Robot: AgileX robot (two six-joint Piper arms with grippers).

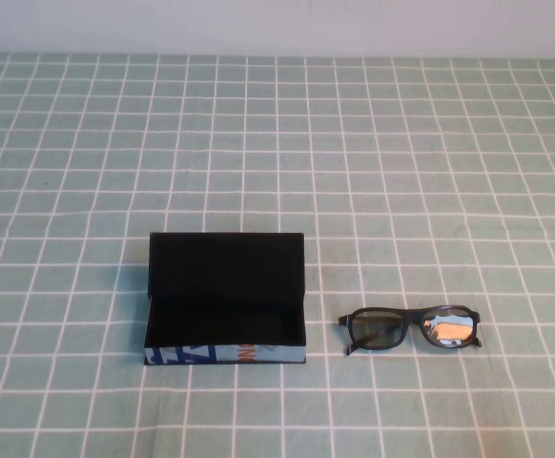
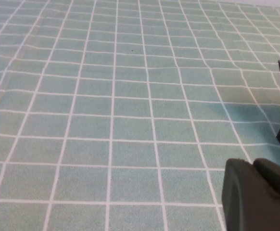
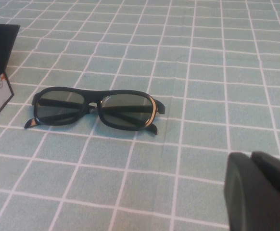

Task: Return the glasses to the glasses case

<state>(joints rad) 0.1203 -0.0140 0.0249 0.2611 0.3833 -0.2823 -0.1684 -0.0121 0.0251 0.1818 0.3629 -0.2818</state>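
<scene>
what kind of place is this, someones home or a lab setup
Likely a staged robot test table, not a home: a green checked tablecloth holds only an open black rectangular glasses case and black thick-framed glasses, before a plain wall.

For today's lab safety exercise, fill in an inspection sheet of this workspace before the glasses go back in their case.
Surface: green checked cloth, flat.
Job's things: glasses case open, lid upright; glasses folded on the cloth to its right, apart from it.
Clutter: nothing seen.
Grippers: left end effector above bare cloth near the case; right end effector shut, short of the glasses, holding nothing.
Cables: nothing seen.
Surroundings: pale wall behind.
</scene>
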